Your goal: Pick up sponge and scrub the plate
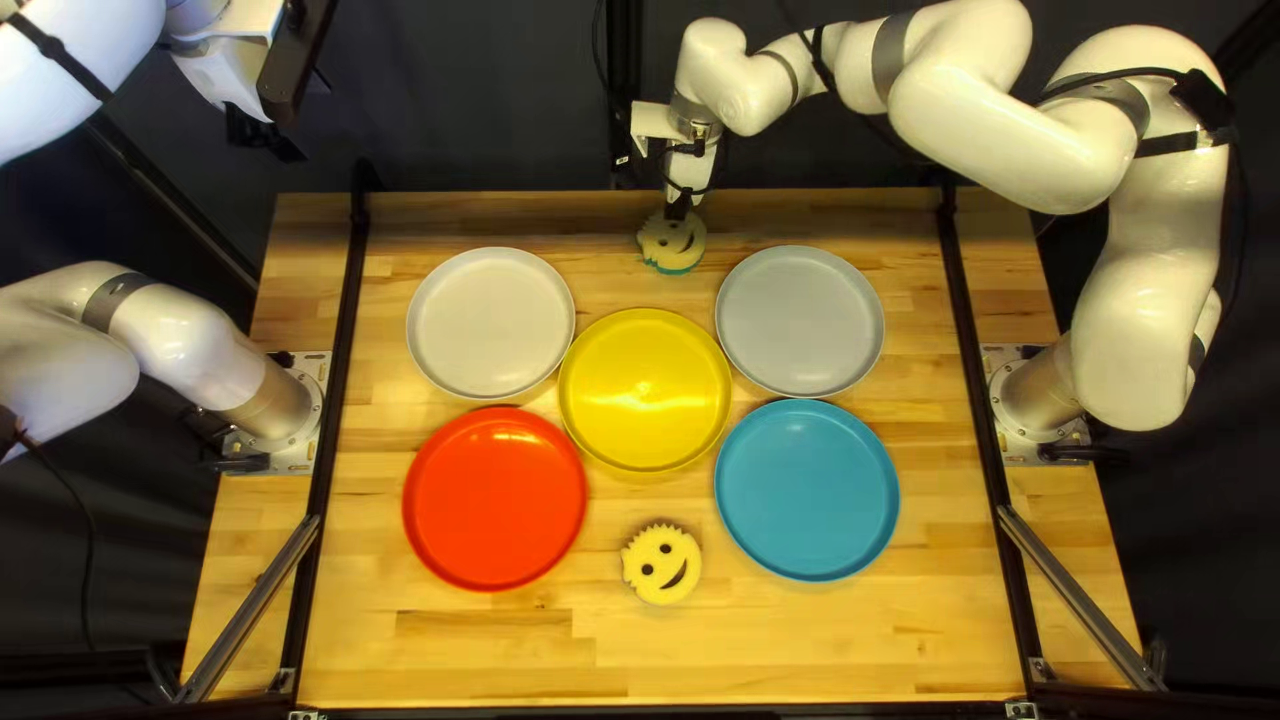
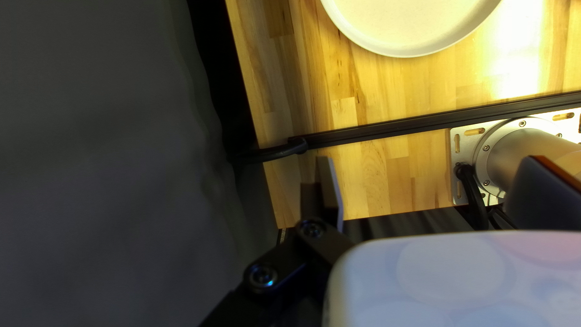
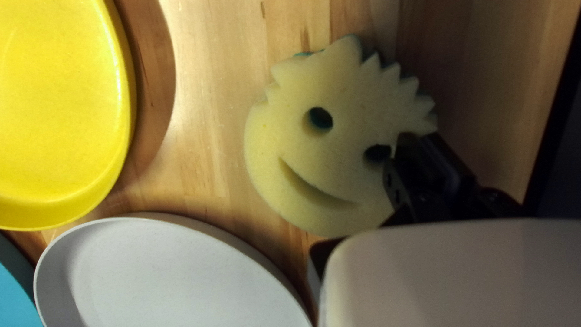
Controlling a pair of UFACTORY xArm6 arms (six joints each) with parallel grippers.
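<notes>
"Left gripper (image 1: 267, 131)?"
"Raised, fingers spread, at the white plate (image 1: 491, 323)'s ten o'clock."
"Sponges?"
"Around the yellow plate (image 1: 646, 390): one sponge (image 1: 662, 563) at six; another sponge (image 1: 671, 243) at twelve, beneath the right gripper (image 1: 678, 212), its grip unclear."

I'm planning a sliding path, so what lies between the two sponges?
The yellow plate lies between the far sponge and the near sponge, as the top left view shows.
</notes>
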